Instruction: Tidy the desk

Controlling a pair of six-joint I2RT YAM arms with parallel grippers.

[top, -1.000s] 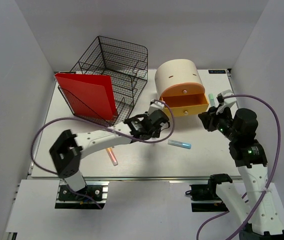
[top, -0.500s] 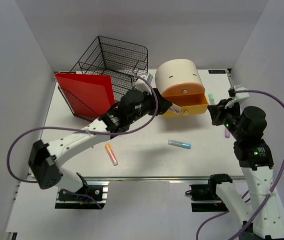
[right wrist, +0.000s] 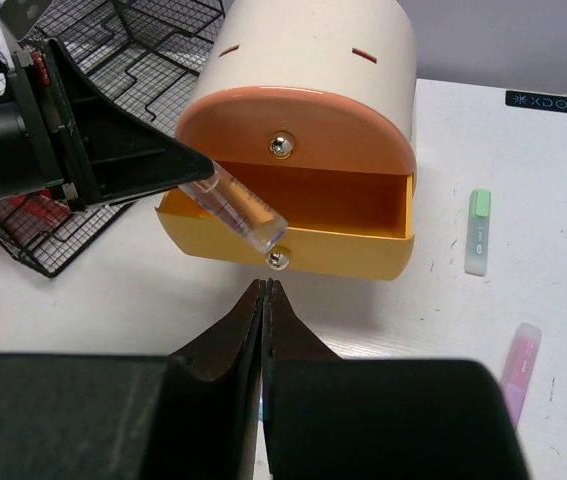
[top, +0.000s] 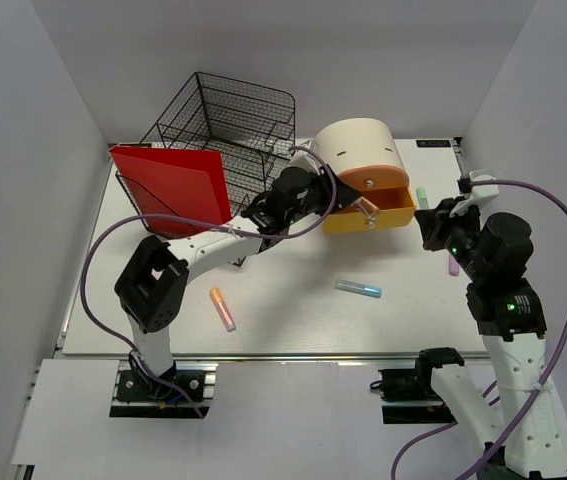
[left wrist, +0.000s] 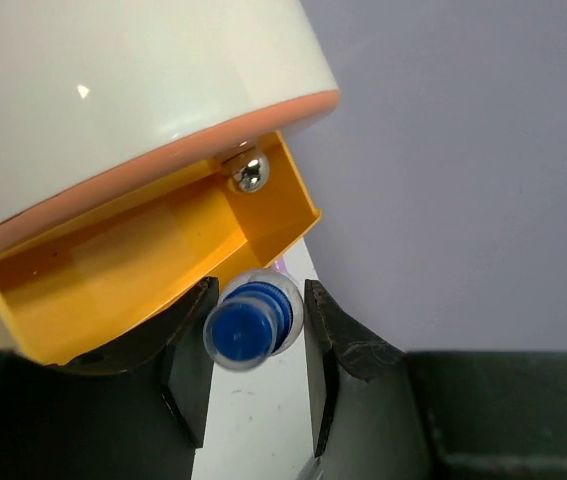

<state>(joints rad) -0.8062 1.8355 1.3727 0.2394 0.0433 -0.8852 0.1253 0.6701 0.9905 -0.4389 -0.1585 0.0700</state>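
The white desk holds a round beige drawer unit whose orange lower drawer stands open. My left gripper is shut on a clear-capped blue highlighter and holds it tilted just above the middle of the open drawer's front wall. The right wrist view shows the highlighter poking over the drawer's front wall. My right gripper is shut and empty, to the right of the drawer, its tips just right of the drawer's front right corner.
A black wire mesh tray with a red folder stands at the back left. Loose highlighters lie on the desk: orange, blue, green and pink.
My left arm has swung from the desk's middle up and right to the open drawer, carrying the highlighter. My right gripper has drawn back slightly to the right.
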